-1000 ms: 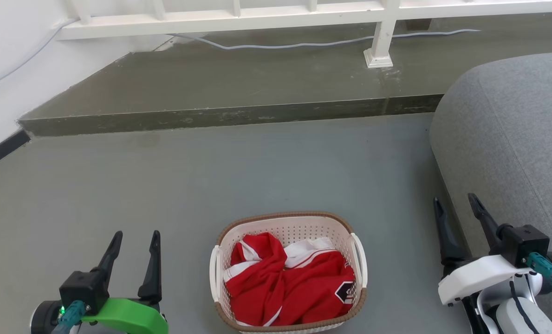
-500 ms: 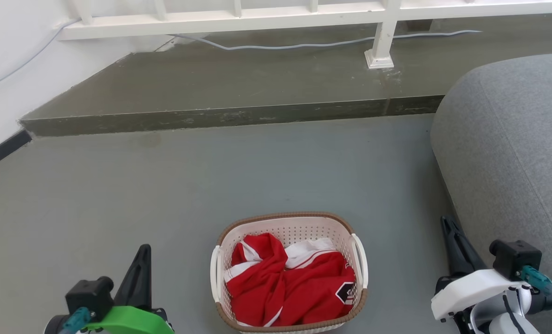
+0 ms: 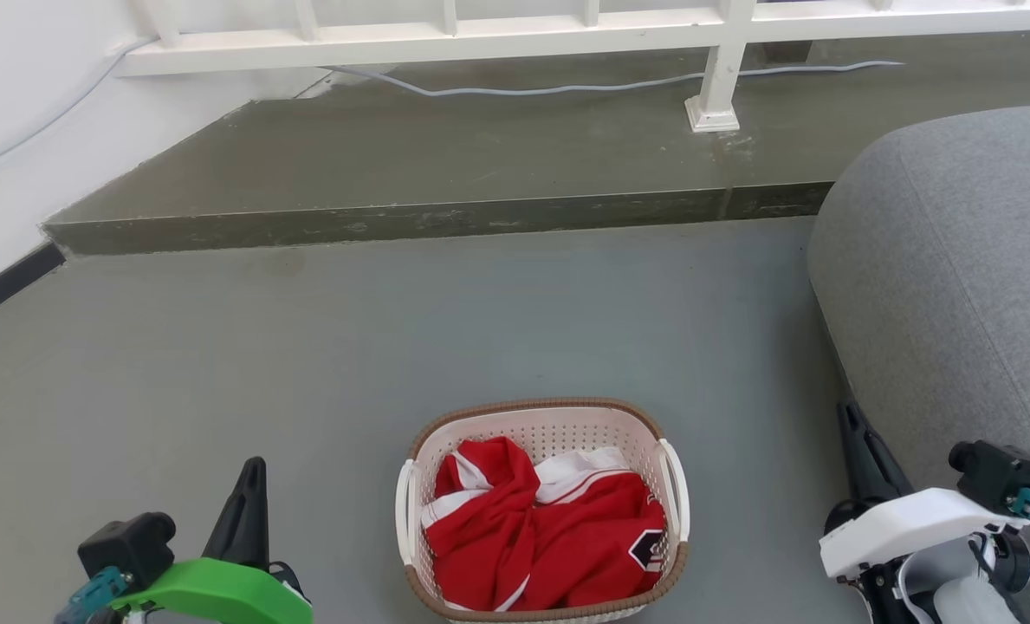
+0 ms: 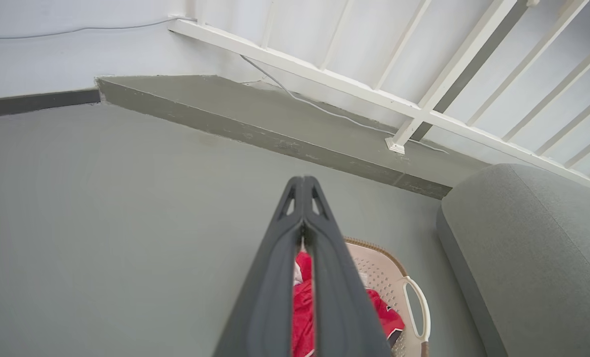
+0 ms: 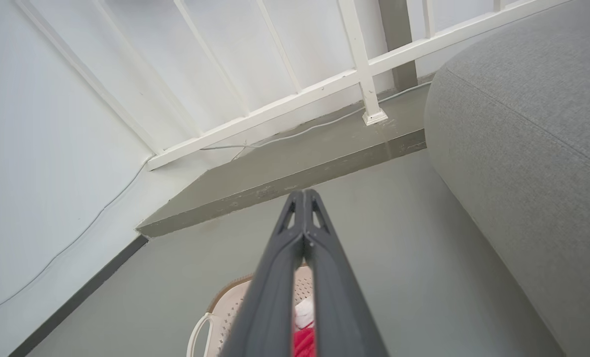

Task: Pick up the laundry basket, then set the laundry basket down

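Since a second ago, left gripper [image 3: 253, 472] and right gripper [image 3: 851, 420] have each pressed their long dark fingers together.
Between them, touching neither, the perforated cream laundry basket [image 3: 540, 426] with brown woven-look rim sits on smooth grey floor [image 3: 393, 329], holding crumpled red-and-white cloth [image 3: 549, 537].

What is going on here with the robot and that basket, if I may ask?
A two-armed robot is meant to lift the laundry basket, which stands on the grey floor with red and white clothes in it. The left gripper is to the basket's left and the right gripper to its right, beside a grey sofa. Both grippers are shut, fingers pressed together, and neither touches the basket, so it is not yet lifted.
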`<state>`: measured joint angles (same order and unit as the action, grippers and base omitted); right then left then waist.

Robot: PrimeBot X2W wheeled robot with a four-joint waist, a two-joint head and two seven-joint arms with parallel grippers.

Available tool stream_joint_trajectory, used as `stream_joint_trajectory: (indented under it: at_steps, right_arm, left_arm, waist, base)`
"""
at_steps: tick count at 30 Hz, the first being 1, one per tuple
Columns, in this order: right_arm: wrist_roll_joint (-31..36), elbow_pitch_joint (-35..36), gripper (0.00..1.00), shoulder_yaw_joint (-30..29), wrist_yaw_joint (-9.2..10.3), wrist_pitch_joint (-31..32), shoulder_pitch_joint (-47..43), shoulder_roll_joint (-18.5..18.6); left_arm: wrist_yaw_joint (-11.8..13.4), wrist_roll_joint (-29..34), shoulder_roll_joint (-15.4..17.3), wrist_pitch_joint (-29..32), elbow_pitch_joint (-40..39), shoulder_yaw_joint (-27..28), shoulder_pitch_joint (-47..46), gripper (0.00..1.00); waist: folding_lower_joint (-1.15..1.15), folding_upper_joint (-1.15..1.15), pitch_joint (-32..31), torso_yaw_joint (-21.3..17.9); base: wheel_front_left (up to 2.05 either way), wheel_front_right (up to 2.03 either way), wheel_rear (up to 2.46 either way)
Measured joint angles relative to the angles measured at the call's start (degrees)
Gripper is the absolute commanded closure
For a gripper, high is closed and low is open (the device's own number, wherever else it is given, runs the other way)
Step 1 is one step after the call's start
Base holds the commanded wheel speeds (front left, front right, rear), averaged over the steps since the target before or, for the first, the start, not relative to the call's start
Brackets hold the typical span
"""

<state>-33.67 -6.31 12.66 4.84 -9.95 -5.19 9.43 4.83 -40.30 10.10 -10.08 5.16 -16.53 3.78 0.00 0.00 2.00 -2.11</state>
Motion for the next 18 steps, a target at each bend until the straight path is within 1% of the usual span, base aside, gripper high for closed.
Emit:
stream_joint_trajectory:
  at_steps: [7,11,18]
  right_arm:
    - [-5.55,-0.2,1.0,-1.45,-0.79,1.02,0.1,-0.16]
    - [-7.86,-0.37,1.0,-1.98,-0.9,1.53,0.25,-0.22]
    - [-13.19,-0.96,1.0,-3.34,-1.98,2.71,1.19,-0.37]
  left_arm:
    - [-0.85,-5.09,-0.14,1.23,0.41,1.6,-0.03,1.0]
    - [-1.3,-6.7,-0.21,1.76,0.81,2.03,-0.05,1.0]
    - [-2.01,-11.87,-0.36,2.97,1.63,3.6,-0.16,1.0]
  waist:
    - [0.0,0.0,-0.14,0.19]
    - [0.0,0.0,-0.2,0.27]
    - [0.0,0.0,-0.34,0.45]
  base:
    - [0.0,0.0,0.0]
    - [0.0,0.0,0.0]
    - [0.0,0.0,0.0]
